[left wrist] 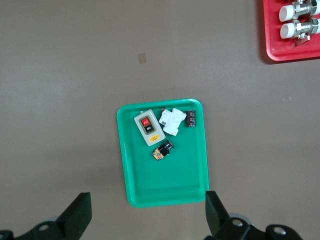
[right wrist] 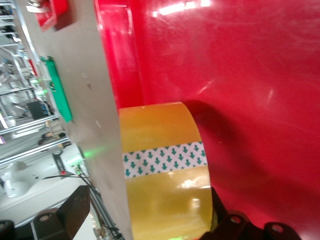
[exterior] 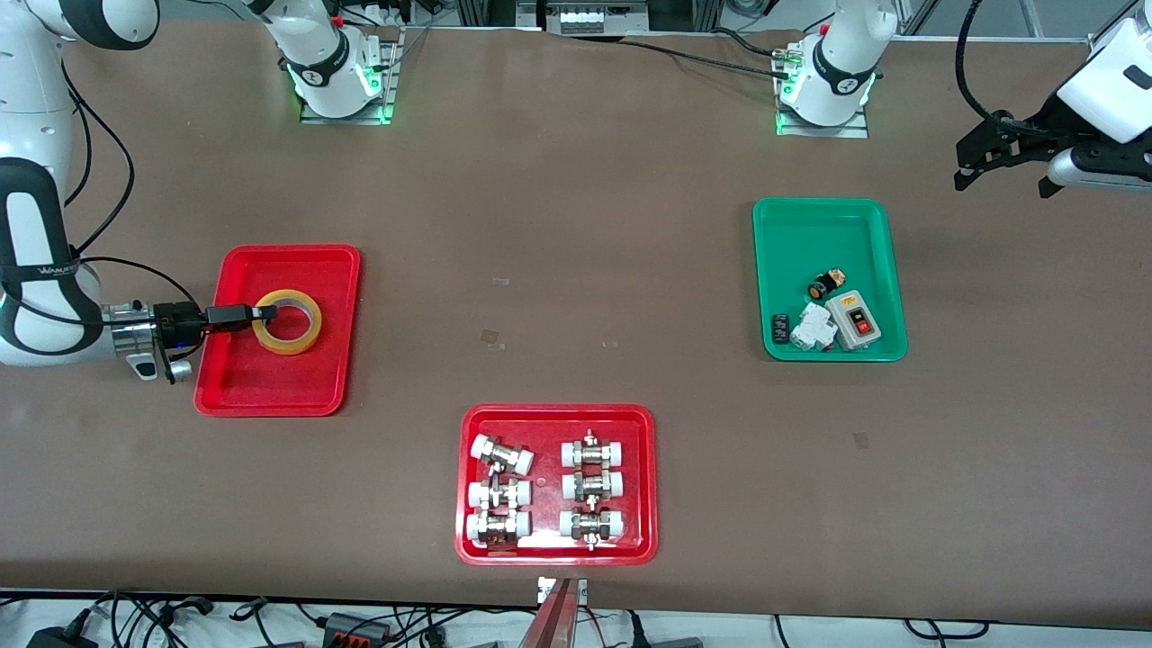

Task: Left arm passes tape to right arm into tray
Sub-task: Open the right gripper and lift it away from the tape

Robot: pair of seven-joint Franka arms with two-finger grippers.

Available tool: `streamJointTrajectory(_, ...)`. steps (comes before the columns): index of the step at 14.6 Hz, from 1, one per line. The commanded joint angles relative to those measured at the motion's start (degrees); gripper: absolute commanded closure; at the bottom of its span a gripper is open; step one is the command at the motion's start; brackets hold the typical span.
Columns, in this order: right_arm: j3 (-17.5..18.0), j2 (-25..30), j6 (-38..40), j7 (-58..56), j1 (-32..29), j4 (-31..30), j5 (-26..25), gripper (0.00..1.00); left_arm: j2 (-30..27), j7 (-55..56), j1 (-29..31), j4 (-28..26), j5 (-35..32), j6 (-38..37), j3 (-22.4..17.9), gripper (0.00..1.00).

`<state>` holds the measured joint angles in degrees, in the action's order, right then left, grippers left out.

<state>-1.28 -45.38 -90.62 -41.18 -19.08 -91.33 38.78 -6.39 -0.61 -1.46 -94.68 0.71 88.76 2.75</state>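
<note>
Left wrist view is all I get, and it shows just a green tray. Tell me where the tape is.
Observer: The tape lies flat in the plain red tray, at the right arm's end of the table.
Operator: Report the right pincer.
Observer: The right pincer is low at the tape's rim, open; one finger stands clear of the roll.
Operator: Place my own pincer on the table.
Observer: The left pincer hangs open above bare table, off the green tray toward the left arm's end, waiting.
</note>
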Motion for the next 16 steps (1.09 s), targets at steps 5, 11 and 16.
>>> streamJointTrajectory(5, -0.4, 7.9, -7.0, 8.5, 4.9, -2.8, -12.8, 0.00, 2.3, 0.2, -2.0, 4.1, 0.7, -0.9, -2.7, 0.00)
streamJointTrajectory(11, 0.0, 17.7, -4.7, 26.5, 9.3, -1.3, -26.3, 0.00, 9.1, 0.1, -1.7, 13.8, 0.9, -7.5, -2.6, 0.00)
streamJointTrajectory(16, 0.1, 20.6, 3.1, 38.2, 17.6, 9.9, -39.2, 0.00, 8.7, -0.3, -0.9, 12.8, 0.8, -7.1, -2.1, 0.00)
